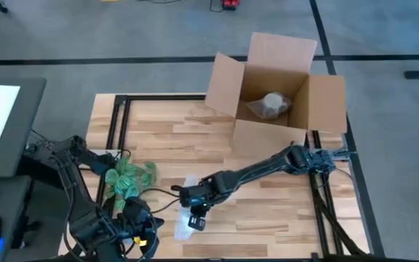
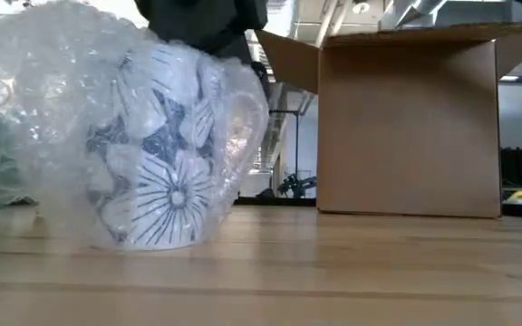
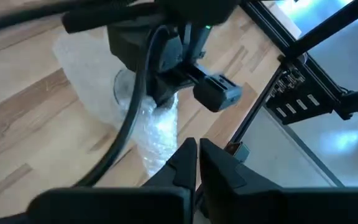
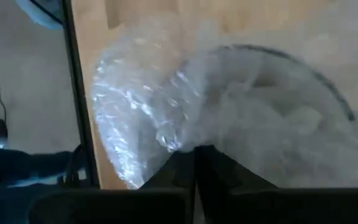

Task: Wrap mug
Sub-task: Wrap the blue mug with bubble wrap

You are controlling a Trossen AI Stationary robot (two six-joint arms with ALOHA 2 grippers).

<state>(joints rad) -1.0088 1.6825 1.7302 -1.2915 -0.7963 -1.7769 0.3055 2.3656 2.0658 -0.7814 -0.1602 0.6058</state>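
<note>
We see the mug (image 2: 166,163), white with a dark flower pattern, standing upright on the wooden worktop (image 2: 352,272) with bubble wrap (image 2: 57,100) draped over and around it. In the high view the wrapped mug sits near the front edge of the worktop, left of its middle.

The right gripper (image 1: 193,198) reaches across from the right side and hangs directly over the mug; in its wrist view its jaws are pressed together, pinching a fold of the bubble wrap above the mug's rim (image 4: 291,68).

The left gripper (image 1: 138,227) is at the front-left corner, just beside the wrap. Its jaws are closed on each other, with nothing clearly between them. Its tips (image 3: 194,158) lie near the edge of the sheet, close to the worktop's black frame rail (image 3: 260,106).

A leafy green plant lies just left of the mug, close to the left arm. An open cardboard box (image 1: 278,98) stands at the far right edge with a wrapped item (image 1: 271,105) inside. Between box and mug, the wood is bare apart from the right arm crossing it.
</note>
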